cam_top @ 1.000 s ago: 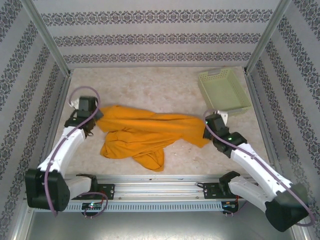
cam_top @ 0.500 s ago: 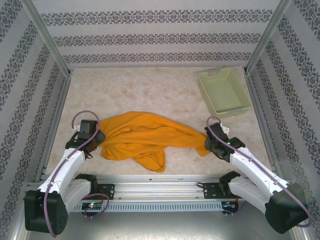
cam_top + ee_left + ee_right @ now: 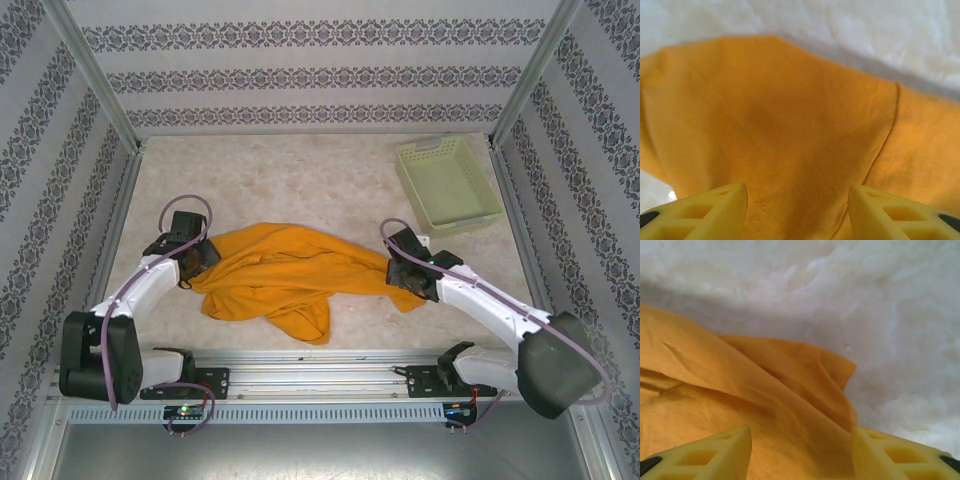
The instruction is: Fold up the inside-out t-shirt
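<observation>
The inside-out t-shirt (image 3: pixel 280 275) is an orange-yellow cloth lying crumpled in a wide heap on the table, plain side up, with a lobe hanging toward the front rail. My left gripper (image 3: pixel 200 258) sits at its left end and is open. In the left wrist view its yellow fingers (image 3: pixel 715 210) stand wide apart over smooth cloth (image 3: pixel 790 115) with a seam. My right gripper (image 3: pixel 398 270) is at the shirt's right end, also open. In the right wrist view its fingers (image 3: pixel 890 452) straddle a folded corner of the t-shirt (image 3: pixel 740 390).
A pale green basket (image 3: pixel 447 185) stands at the back right of the marbled table (image 3: pixel 290 175). The metal rail (image 3: pixel 320 375) with both arm bases runs along the near edge. Patterned walls close in left, right and back.
Both grippers were shut on the shirt's ends, holding it stretched; they came toward the near edge, opened and let go. The shirt now lies slack.
</observation>
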`<state>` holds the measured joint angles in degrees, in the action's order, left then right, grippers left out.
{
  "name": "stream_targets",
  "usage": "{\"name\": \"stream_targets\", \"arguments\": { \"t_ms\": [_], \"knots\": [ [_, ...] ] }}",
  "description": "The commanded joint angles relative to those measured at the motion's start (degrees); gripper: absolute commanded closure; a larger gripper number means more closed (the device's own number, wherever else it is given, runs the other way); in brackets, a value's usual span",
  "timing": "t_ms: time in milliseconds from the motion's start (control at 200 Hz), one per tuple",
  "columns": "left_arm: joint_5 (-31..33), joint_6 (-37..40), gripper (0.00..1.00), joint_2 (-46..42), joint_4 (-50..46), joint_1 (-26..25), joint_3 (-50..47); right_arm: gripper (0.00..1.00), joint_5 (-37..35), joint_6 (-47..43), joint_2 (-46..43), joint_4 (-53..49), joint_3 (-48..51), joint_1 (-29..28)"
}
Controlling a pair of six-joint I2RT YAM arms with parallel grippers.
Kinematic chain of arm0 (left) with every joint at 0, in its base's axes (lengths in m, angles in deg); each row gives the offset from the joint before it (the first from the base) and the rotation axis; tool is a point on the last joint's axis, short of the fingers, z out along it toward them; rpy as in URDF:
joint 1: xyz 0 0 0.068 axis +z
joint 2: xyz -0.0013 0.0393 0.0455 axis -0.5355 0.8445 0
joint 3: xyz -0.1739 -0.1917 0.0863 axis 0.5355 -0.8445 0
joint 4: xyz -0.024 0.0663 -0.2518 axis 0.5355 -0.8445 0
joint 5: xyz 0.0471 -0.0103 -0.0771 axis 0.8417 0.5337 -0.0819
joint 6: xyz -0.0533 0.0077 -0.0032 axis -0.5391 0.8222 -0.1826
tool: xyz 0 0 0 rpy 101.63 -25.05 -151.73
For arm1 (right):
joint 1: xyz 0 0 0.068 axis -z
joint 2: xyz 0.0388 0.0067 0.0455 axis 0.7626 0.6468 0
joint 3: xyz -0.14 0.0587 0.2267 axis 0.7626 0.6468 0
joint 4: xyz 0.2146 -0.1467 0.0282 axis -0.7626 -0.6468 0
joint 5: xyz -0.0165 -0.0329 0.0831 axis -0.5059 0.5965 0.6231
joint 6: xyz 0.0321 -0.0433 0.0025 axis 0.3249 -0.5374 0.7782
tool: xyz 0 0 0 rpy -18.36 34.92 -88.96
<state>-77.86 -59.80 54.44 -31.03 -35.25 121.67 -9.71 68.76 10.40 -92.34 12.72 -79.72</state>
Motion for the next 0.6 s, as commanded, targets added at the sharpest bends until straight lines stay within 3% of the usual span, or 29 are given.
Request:
{"name": "stream_targets", "arguments": {
  "t_ms": [0, 185, 305, 430, 490, 595],
  "knots": [
    [-4.3, 1.9, 0.46, 2.7, 3.1, -0.4, 1.8, 0.45, 0.5, 0.8, 3.1, 1.9, -0.8, -1.3],
    [-6.8, 2.1, 0.54, 8.2, 4.9, -1.7, 2.7, 0.45, -1.2, 1.7, 12.0, 2.9, -3.0, -1.5],
    [-9.1, 2.1, 0.70, 11.2, 5.2, -1.8, 4.3, 0.68, -2.4, 1.2, 15.1, 2.6, -5.2, -0.8],
    [-10.0, 2.0, 0.93, 9.8, 4.7, -1.7, 5.6, 0.94, -3.4, -0.3, 9.9, 3.5, -4.8, -0.7],
    [-9.6, 1.7, 1.00, 7.2, 4.2, -1.8, 5.9, 1.00, -4.8, -1.7, 5.9, 2.9, -4.6, -0.6],
    [-8.1, 1.5, 1.00, 1.3, 2.5, -1.8, 6.6, 1.00, -7.4, -4.4, -1.4, 0.9, -4.9, -0.2]
  ]
}}
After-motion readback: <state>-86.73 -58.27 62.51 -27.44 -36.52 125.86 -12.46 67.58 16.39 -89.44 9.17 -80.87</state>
